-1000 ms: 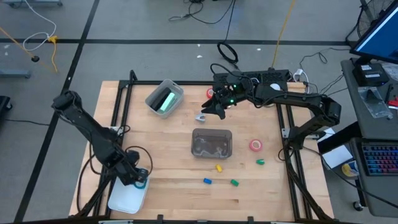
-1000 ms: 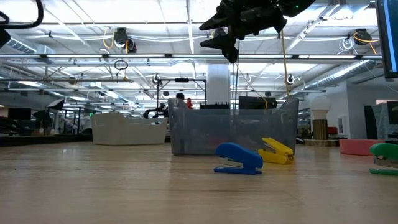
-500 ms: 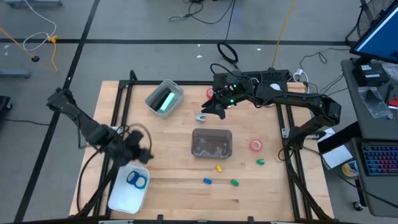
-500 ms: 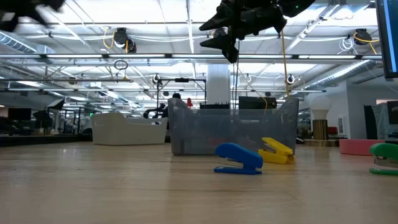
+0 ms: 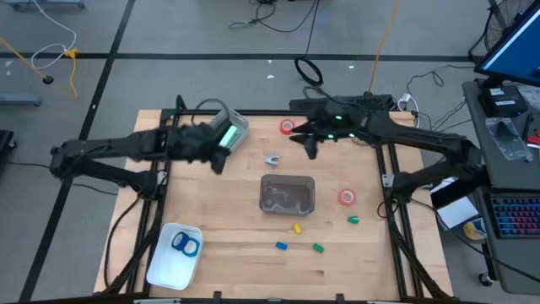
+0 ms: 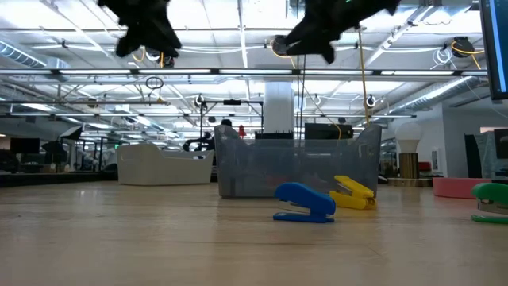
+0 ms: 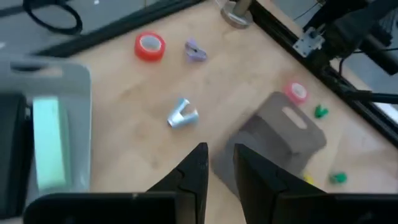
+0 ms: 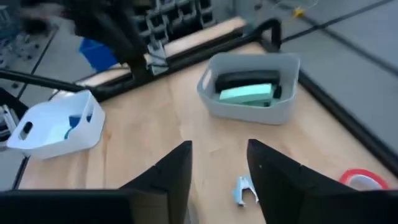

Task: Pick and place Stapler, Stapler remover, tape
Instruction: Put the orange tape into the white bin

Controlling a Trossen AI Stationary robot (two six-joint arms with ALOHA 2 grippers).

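Both arms have swung since a second ago: the left arm left the white tray at the near-left corner and now stretches across to the far bin, while the right hand has drifted a little further right along the back edge.

On the wooden worktop [image 5: 219, 219], the largest items come first. The grey bin [image 5: 224, 133] at the back holds a green stapler [image 8: 246, 94], and the clear box [image 5: 288, 194] in the middle is empty. The white tray [image 5: 173, 256] carries a blue tape roll [image 5: 185, 244], so that much seems done.

Hovering beside the grey bin, the left hand [image 7: 217, 165] has its fingers slightly apart and holds nothing. Above the back edge, the right hand [image 8: 217, 165] is spread and empty too.

Left out: a silver staple remover [image 5: 272, 159] between the hands, a red tape roll [image 5: 288, 127], a pink one [image 5: 347, 198], plus small coloured staplers near the front. I'd judge it roughly half finished.
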